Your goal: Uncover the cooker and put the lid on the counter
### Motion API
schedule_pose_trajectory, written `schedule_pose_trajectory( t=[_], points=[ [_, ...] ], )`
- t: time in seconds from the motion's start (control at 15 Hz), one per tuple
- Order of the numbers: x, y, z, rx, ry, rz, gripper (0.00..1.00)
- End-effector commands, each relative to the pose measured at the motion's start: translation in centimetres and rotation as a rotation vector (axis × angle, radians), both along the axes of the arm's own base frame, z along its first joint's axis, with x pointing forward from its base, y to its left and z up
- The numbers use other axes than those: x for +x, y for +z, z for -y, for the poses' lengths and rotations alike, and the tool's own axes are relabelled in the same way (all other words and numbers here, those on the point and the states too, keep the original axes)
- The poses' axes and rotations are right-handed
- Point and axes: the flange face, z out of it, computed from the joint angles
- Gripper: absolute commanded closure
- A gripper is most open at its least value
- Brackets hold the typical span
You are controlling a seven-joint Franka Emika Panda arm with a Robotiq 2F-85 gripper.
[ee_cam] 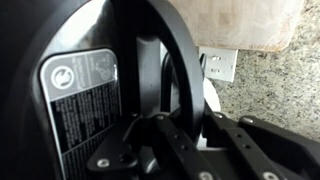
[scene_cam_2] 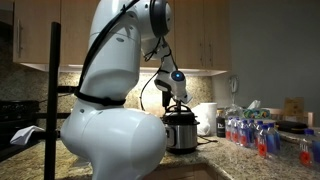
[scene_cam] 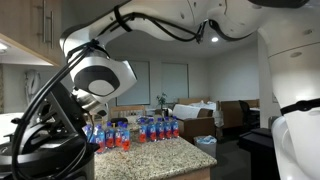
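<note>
One relation is deciding this move: the lid's handle is sitting directly ahead of the pincer, with its arch running lengthwise away from it. The speckled granite bench (scene_cam_2: 215, 148) is carrying the steel cooker (scene_cam_2: 181, 135). The black lid (ee_cam: 60, 50) is looking seated on top of the cooker, its label sticker (ee_cam: 85, 105) facing up. The raised handle (ee_cam: 182, 60) is passing into the pincer (ee_cam: 185, 135). Whether the jaws are clamping it or hanging loose, I cannot tell.
</note>
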Motion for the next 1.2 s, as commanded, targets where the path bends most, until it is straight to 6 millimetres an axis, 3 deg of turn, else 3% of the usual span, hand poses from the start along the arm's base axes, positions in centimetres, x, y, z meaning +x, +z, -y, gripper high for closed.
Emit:
schedule_pose_trajectory(
  t=[0.0, 0.2, 0.33, 0.4, 0.67, 1.13],
  points=[
    [-0.2, 1.0, -0.4, 0.009, 0.075, 0.034, 0.91],
    [-0.2, 0.9, -0.4, 0.002, 0.09, 0.033, 0.92],
    [-1.7, -1.5, -0.8, 0.007, 0.154, -0.091, 0.93],
    [0.1, -0.1, 0.0, -0.014, 0.073, -0.004, 0.92],
    [-0.1, 0.0, 0.2, -0.005, 0.106, -0.032, 0.94],
    [1.9, 2.2, 0.8, -0.02, 0.042, 0.152, 0.93]
  ],
)
